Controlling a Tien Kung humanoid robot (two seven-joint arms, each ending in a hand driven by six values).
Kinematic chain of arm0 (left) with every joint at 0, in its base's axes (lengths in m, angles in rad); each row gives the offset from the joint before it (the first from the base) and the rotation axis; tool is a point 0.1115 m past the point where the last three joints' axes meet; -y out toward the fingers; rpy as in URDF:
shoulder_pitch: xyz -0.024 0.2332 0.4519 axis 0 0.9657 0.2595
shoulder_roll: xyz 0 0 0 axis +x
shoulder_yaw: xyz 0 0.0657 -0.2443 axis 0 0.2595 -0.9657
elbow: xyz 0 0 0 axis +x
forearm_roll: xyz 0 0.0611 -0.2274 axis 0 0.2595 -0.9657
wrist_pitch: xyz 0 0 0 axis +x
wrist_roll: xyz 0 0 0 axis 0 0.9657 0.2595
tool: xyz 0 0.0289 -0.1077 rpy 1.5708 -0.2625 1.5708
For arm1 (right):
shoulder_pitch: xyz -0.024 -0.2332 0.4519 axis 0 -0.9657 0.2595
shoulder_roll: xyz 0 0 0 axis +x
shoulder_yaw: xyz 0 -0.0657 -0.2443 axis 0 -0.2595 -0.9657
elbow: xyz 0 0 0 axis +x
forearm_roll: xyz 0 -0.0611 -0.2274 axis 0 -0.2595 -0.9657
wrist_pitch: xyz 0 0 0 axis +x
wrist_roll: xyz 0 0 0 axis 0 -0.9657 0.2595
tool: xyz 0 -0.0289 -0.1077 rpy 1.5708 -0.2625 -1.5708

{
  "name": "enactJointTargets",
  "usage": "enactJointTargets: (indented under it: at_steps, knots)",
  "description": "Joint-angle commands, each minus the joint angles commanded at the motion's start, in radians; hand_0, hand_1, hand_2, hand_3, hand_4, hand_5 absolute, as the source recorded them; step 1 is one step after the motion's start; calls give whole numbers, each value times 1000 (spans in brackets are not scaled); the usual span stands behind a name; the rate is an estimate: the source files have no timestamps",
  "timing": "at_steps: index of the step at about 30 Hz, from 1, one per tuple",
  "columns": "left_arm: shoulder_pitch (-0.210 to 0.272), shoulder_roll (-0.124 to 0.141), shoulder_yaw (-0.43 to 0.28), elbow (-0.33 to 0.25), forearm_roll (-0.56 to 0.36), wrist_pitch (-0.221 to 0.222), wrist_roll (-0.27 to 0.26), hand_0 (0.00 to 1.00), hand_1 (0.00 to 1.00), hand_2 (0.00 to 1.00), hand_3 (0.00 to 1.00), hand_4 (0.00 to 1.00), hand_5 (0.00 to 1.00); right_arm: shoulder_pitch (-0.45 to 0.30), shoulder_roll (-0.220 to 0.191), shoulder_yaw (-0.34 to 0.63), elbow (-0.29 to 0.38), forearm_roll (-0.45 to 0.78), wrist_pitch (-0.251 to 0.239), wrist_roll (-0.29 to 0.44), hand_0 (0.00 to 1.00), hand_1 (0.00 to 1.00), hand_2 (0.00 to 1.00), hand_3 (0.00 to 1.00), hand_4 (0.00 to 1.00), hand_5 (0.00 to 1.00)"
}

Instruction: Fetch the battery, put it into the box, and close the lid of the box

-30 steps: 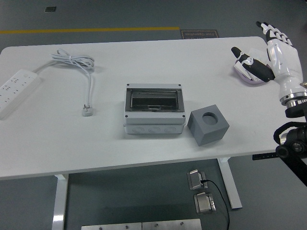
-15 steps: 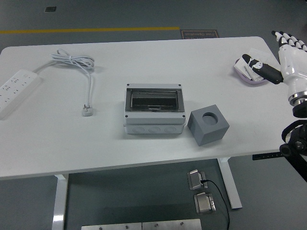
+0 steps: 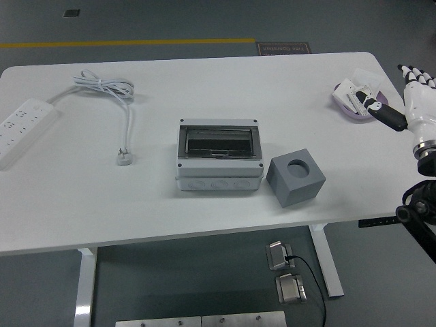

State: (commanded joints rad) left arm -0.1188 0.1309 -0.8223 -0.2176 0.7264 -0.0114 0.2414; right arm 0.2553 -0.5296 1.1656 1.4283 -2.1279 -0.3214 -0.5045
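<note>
Withdrawn rightward since the earlier frames, right hand (image 3: 417,102) sits at the worktop (image 3: 204,102) edge, fingers extended, holding nothing; grey box (image 3: 219,157) mid-worktop, smoked lid down, contents indistinct; battery not identifiable, possibly among items in purple tray (image 3: 357,102); stage undetermined; hollow grey cube (image 3: 296,177) beside box.

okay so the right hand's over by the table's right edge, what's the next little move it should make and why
Probably keep drawing the right hand back, away from the small purple tray at the table's far right and off the table's edge. The hand holds nothing, its fingers are spread, and the grey box in the middle has nothing visible inside. Whether the tray's contents are the battery is unclear.
</note>
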Motion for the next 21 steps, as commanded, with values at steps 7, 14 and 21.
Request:
enactJointTargets:
  at_steps: [7,14,21]
  knots:
    - [2,-2,-1,-1,4,0,2,633,663,621,612,619,202,-15,27,4,-75,91,-72,101,998,998,984,983,994,998]
    - [2,-2,4,0,-1,-1,0,633,663,621,612,619,203,-31,38,34,-83,206,-114,210,998,998,987,984,991,998]
    - [2,-2,1,-1,4,-1,1,633,664,621,613,619,205,-53,46,88,-130,477,-108,442,998,998,988,984,993,998]
